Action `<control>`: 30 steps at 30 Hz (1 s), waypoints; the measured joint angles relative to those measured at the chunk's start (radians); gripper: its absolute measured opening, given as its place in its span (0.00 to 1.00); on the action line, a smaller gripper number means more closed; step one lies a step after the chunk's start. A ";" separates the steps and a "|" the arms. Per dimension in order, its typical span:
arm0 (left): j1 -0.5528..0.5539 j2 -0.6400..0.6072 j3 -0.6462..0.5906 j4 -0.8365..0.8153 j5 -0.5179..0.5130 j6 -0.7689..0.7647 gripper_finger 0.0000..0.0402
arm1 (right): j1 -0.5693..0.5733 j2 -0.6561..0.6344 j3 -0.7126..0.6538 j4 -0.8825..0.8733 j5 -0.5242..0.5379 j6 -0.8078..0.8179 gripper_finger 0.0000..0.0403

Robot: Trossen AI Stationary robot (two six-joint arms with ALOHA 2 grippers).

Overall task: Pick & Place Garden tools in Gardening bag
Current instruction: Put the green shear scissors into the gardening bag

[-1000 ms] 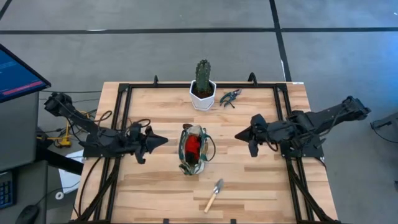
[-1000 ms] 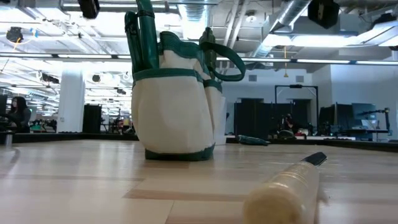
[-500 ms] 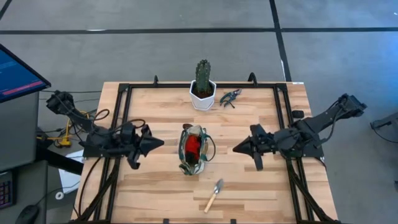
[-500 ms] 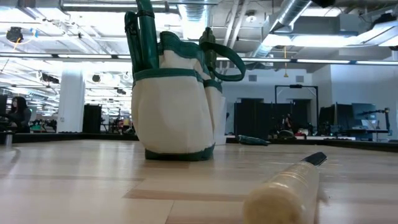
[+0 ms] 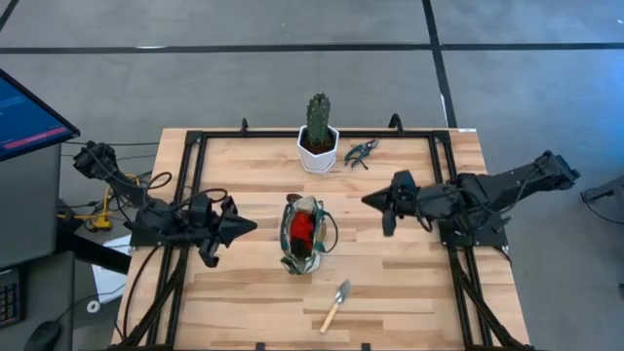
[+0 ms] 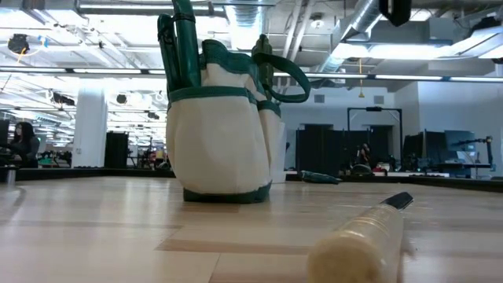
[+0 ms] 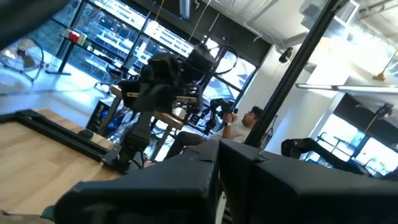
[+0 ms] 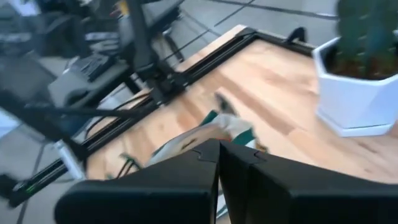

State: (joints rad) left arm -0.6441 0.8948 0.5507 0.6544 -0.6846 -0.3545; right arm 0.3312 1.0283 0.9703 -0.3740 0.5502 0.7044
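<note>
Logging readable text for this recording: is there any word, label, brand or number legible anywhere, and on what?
None can be read.
Monitor beside the table: lines on its blue screen, too small to read.
Gardening bag: no print visible on its cream side.
White plant pot: plain, no label.
Trowel and shears: no marking that can be made out.

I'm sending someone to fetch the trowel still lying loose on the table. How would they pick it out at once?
Start from the cream gardening bag at the middle of the wooden table. Between it and the table's near edge lies the trowel, alone on bare wood. Its pale wooden handle and small metal blade distinguish it from the dark pruning shears beside the cactus pot.
</note>
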 joint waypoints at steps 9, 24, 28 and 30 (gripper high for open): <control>0.000 -0.013 0.000 -0.003 -0.004 0.119 0.00 | -0.163 0.000 0.000 0.003 -0.179 -0.227 0.00; 0.070 -0.088 0.000 -0.045 -0.006 0.169 0.00 | -0.515 0.202 0.278 -0.356 -0.390 -0.642 0.00; 0.125 -0.108 0.000 -0.047 -0.007 0.229 0.00 | -0.652 0.302 0.333 -0.406 -0.603 -0.821 0.00; 0.148 -0.117 0.000 -0.050 -0.006 0.249 0.00 | -0.719 0.348 0.345 -0.419 -0.686 -0.910 0.00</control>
State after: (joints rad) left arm -0.4963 0.7774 0.5507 0.6049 -0.6910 -0.1051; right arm -0.3878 1.3767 1.3149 -0.7932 -0.1361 -0.2054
